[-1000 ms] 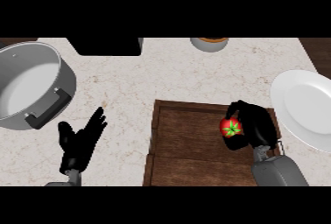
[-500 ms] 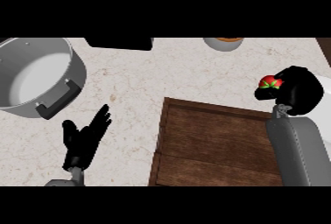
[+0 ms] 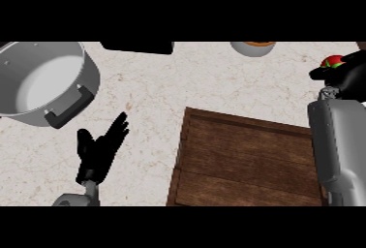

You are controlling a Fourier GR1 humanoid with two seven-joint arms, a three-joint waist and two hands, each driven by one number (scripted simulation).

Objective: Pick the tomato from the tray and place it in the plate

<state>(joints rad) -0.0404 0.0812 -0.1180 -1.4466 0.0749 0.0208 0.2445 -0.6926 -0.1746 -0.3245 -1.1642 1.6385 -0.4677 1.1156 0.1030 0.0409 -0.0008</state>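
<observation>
The right hand [image 3: 349,77] was clenched around the tomato [image 3: 331,62], of which only a red-and-green patch showed at the hand's upper left. Hand and tomato were at the view's right edge, above the counter [image 3: 214,82]. The wooden tray [image 3: 243,155] lay below and to the left of the hand, with the right forearm passing over its right side. The left hand [image 3: 100,150] rested released, fingers straight, well left of the tray and below the grey pot [image 3: 84,80].

The plate did not show in this view. Probable hazards:
- Release off target: with the plate unseen, the tomato could land on the counter and roll.
- Slippage: most of the tomato was hidden, so the hold could not be verified.
- Tray contact: a lowered forearm could catch the tray's edge.
</observation>
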